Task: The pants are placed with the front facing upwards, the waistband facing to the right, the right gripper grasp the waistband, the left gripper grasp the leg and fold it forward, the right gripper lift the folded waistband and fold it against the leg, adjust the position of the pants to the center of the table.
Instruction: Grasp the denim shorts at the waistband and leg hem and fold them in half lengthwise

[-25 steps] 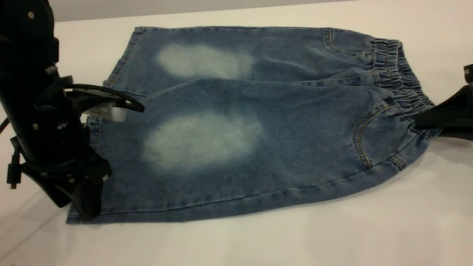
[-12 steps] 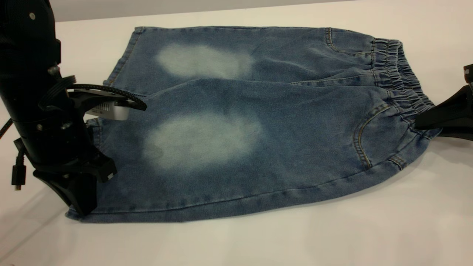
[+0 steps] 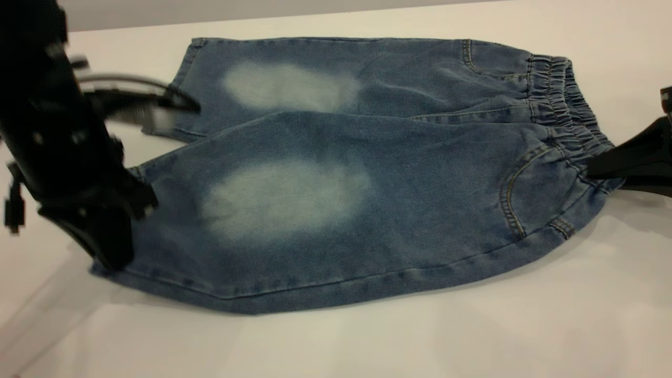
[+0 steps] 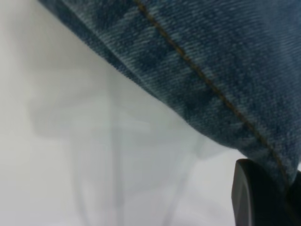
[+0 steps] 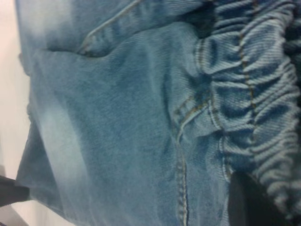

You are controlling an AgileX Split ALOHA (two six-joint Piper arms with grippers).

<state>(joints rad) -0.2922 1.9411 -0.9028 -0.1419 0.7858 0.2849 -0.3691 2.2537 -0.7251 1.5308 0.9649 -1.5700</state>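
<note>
Here, far left: the left gripper (image 3: 113, 247) is clamped on the near leg's hem corner, which hangs raised off the table (image 3: 367, 346); the wrist view shows denim hem in the jaw. The pants (image 3: 336, 178) lie spread flat, front up, legs leftward, pale ovals showing. Denim looks soft, limp, moderately heavy; it should drape and sag between holds, so hems and seams give the firmest purchase. Far right: the right gripper (image 3: 596, 170) is closed on the gathered waistband (image 3: 556, 100) at its near end.
</note>
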